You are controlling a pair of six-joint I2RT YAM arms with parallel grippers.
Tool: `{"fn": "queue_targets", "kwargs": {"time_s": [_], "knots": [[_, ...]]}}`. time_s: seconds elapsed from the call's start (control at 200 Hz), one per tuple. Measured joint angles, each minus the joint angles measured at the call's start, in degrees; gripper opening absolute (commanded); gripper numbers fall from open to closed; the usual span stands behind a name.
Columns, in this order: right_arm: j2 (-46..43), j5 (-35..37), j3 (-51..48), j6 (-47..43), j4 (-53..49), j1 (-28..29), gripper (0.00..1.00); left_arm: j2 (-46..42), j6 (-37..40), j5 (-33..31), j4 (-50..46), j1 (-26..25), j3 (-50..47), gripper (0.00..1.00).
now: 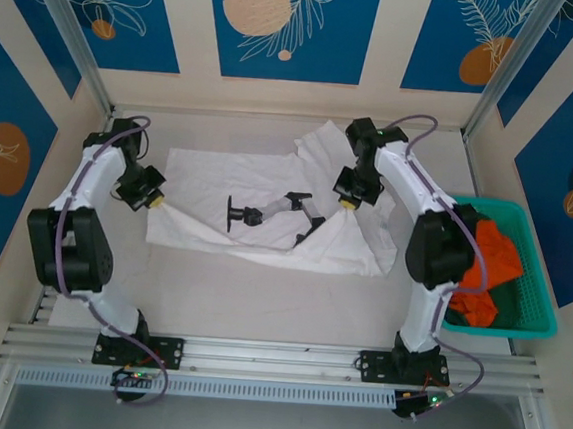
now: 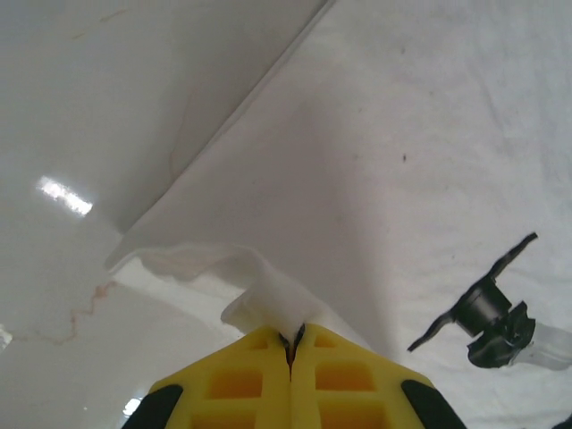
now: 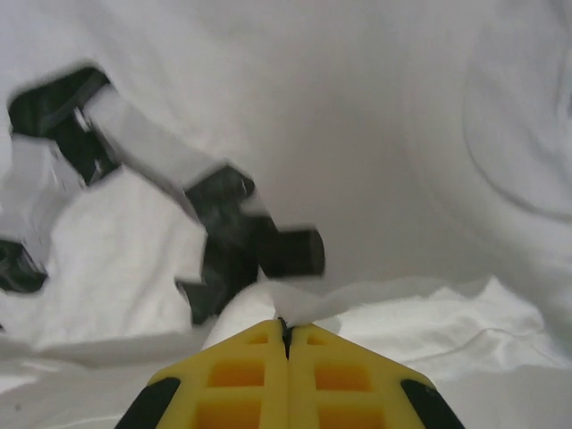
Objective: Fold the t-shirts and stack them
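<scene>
Well, the white shirt lies spread out in the middle of the desk, with a black print showing on it. Its far right part is bunched up toward the back wall, and the near part is lifted off the desk in raised folds. The left tool is at the left edge of the shirt. Its yellow fingers are pressed together on a small fold of the white cloth, and in the left wrist view this fold is held up off the desk. The right tool is on the right part of the shirt, near the print. It is closed too, with a pinch of white cloth between its fingers, and in the right wrist view the print lies just behind the pinched fold. Both arms bend inward over the desk, one on each side of the shirt. On the right side of the desk stands a teal basket, apart from the white shirt. Inside it an orange shirt lies crumpled together with a dark green shirt.
</scene>
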Motion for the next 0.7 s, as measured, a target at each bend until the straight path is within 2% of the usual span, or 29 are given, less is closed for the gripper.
{"fn": "queue_targets", "kwargs": {"time_s": [0.145, 0.215, 0.26, 0.275, 0.295, 0.325, 0.365, 0.435, 0.49, 0.53, 0.585, 0.65, 0.7], "knots": [[11.91, 0.87, 13.99, -2.14, -2.27, -1.75, 0.0, 7.06, 0.33, 0.48, 0.26, 0.7, 2.82, 0.02], [15.37, 1.05, 18.25, -2.4, -3.65, -2.56, 0.0, 9.49, 0.37, 0.5, 0.22, 1.18, 3.72, 0.09], [17.22, 0.98, 20.63, -2.73, -4.61, -3.23, 0.1, 10.73, 0.5, 0.5, 0.2, 1.42, 4.26, 0.14], [17.66, 1.01, 21.27, -2.78, -4.83, -3.43, 0.17, 11.1, 0.46, 0.5, 0.17, 1.46, 4.48, 0.16], [18.29, 0.87, 22.14, -2.89, -5.07, -3.76, 0.27, 11.63, 0.74, 0.48, 0.2, 1.57, 4.72, 0.25], [19.12, 0.74, 23.37, -2.91, -5.62, -4.17, 0.37, 12.33, 1.18, 0.46, 0.17, 1.66, 5.14, 0.29], [20.33, 0.61, 25.27, -3.3, -6.49, -4.79, 0.44, 13.0, 1.18, 0.48, 0.17, 1.77, 5.53, 0.32], [21.27, -0.09, 26.97, -3.96, -6.97, -5.62, 0.51, 13.42, 1.64, 0.5, -0.02, 1.99, 6.14, 0.45], [20.98, -0.87, 26.86, -4.07, -7.17, -6.23, 0.55, 13.38, 2.8, 0.2, -0.44, 2.1, 7.06, 0.56], [20.06, -1.73, 25.81, -4.33, -6.69, -6.69, 0.56, 13.27, 3.02, 0.07, -0.5, 2.08, 8.04, 0.59], [16.85, -3.23, 21.42, -4.44, -4.44, -7.17, 0.56, 12.41, 3.69, -0.26, -0.09, 1.81, 8.72, 0.6], [9.31, -5.55, 11.3, -4.46, -0.44, -7.39, 0.54, 9.97, 4.61, -1.16, 0.02, 0.76, 8.57, 0.59], [1.36, -7.52, 2.01, -4.28, 3.1, -7.23, 0.51, 6.58, 5.09, -1.81, 0.72, -0.96, 7.32, 0.53]]}}
